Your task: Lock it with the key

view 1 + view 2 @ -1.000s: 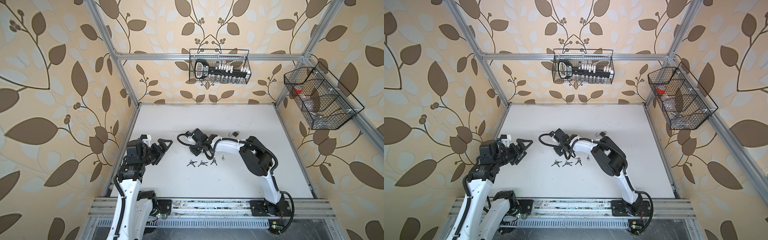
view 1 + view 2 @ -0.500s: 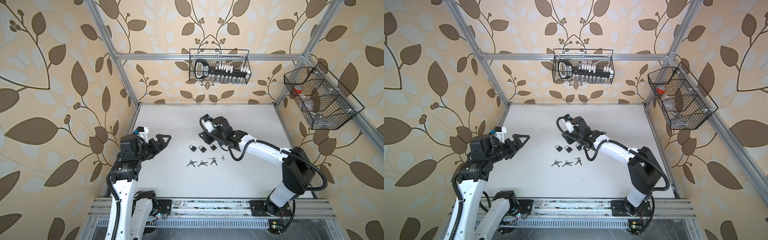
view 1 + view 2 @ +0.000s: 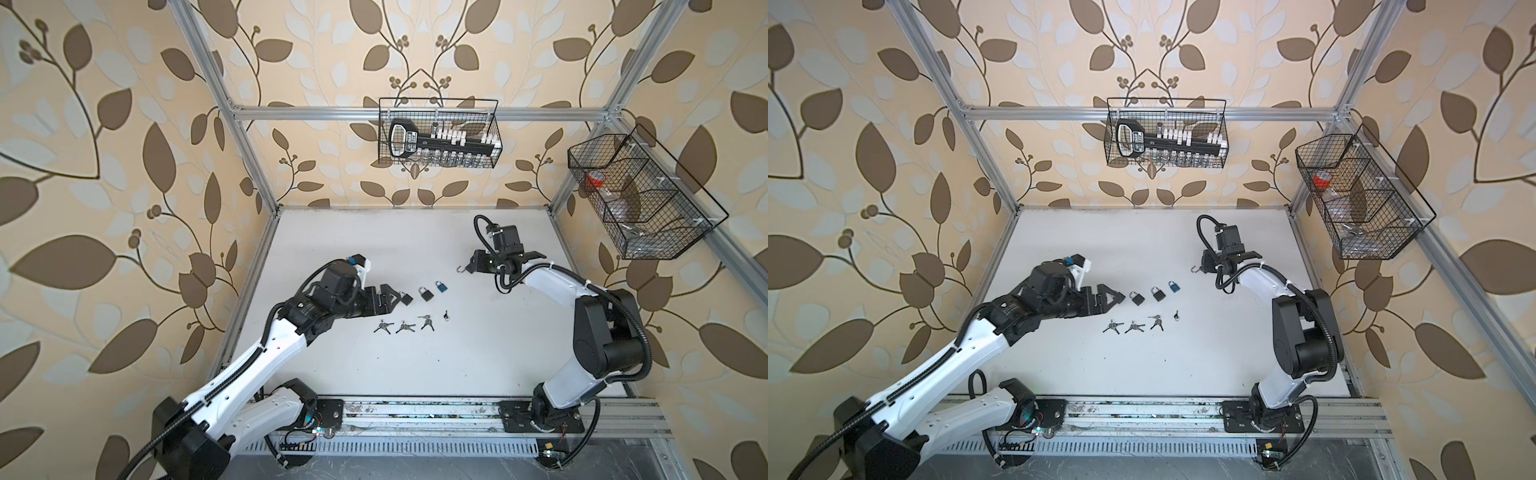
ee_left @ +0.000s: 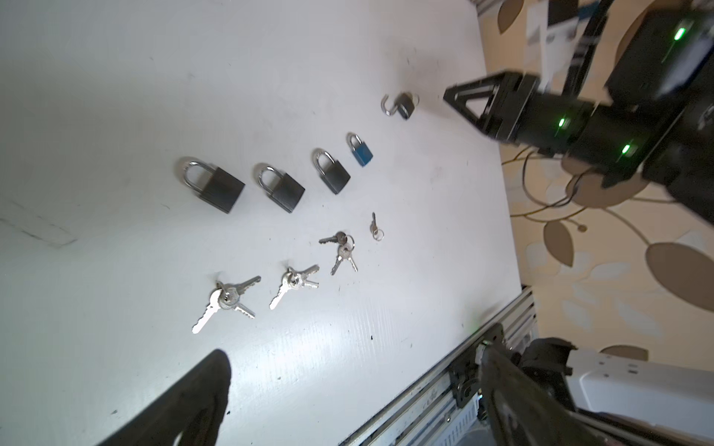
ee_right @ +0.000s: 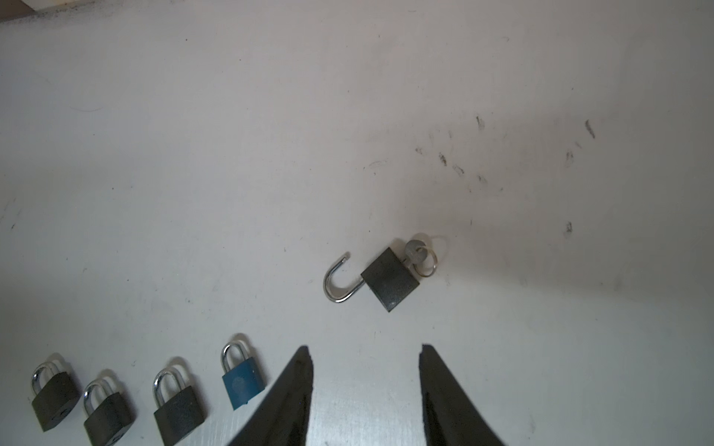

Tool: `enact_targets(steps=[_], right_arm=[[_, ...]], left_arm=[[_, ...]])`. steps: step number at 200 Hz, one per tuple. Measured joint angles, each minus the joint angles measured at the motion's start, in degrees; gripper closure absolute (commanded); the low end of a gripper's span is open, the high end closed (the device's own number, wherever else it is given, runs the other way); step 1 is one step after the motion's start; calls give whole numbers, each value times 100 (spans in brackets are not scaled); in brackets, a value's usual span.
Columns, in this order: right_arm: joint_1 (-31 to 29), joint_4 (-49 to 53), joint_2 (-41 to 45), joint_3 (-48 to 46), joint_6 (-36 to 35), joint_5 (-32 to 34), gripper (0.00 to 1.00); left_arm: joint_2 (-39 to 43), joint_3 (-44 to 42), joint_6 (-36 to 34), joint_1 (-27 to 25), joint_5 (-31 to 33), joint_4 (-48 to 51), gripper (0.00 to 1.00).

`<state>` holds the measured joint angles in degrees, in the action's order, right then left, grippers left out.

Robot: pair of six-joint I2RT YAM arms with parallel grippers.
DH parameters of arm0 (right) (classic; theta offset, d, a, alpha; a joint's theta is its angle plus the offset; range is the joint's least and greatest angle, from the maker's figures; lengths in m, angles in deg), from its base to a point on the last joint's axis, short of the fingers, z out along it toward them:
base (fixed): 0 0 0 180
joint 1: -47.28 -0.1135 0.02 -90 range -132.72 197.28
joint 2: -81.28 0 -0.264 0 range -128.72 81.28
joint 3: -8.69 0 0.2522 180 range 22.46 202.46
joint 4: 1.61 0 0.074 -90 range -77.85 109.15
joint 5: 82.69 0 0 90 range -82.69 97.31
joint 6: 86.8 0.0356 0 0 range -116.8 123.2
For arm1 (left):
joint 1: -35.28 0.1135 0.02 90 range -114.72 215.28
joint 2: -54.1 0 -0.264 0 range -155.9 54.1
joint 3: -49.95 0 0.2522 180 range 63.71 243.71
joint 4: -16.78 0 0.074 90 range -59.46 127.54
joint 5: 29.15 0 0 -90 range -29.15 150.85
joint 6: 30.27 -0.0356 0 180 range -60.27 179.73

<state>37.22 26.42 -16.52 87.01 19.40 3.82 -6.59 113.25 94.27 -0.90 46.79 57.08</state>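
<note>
The left arm reaches low across the white counter, its forearm nearly level. The left hand points along the row of closed padlocks. Its two black, triangular fingers stand spread wide with nothing between them. In the left wrist view one finger is a dark blur at the frame's edge. In both top views only three of the four closed padlocks show clear of this hand.

The right arm is folded sharply at the elbow, its dark upper link upright and its white forearm angled in towards the middle. The right hand is held over the far right part of the counter, its matte black fingers partly spread and empty.

The open padlock lies flat on the counter just ahead of those fingertips, apart from them. Its body is a square block of dark, finely grained metal. The polished steel shackle is a U swung out to one side, with its free end clear of the body. The key sits in the body's base, silver and round-headed, with a thin wire ring through it.

Nearer the left hand lie a blue padlock and three black padlocks, all with their shackles pushed home. Beside that row lie three key bunches of bright toothed metal and a single key on its own ring. The counter is smooth, with dark scuffs.
</note>
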Motion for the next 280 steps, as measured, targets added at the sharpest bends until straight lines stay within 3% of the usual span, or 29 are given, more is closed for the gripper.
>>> enact_targets(steps=[29,56,85,186,233,280], right_arm=[[9,199,-721,651,-72,-365,54],[13,409,-1290,1150,-92,-485,52],[31,693,-1709,1600,-96,-492,46],[46,1414,-2524,2529,-105,-903,39],[55,1488,-2500,2481,-101,-892,38],[116,1213,-2011,1705,-35,-855,38]], left_arm=[[-973,549,-192,-892,555,-164,1],[-1578,1056,-417,-1222,868,-310,1],[-1733,1246,-562,-1226,1034,-374,1],[-1600,1250,-627,-1224,1322,-348,1],[-1342,1154,-645,-1224,1482,-133,1],[-1228,1113,-651,-1224,1622,-28,1]])
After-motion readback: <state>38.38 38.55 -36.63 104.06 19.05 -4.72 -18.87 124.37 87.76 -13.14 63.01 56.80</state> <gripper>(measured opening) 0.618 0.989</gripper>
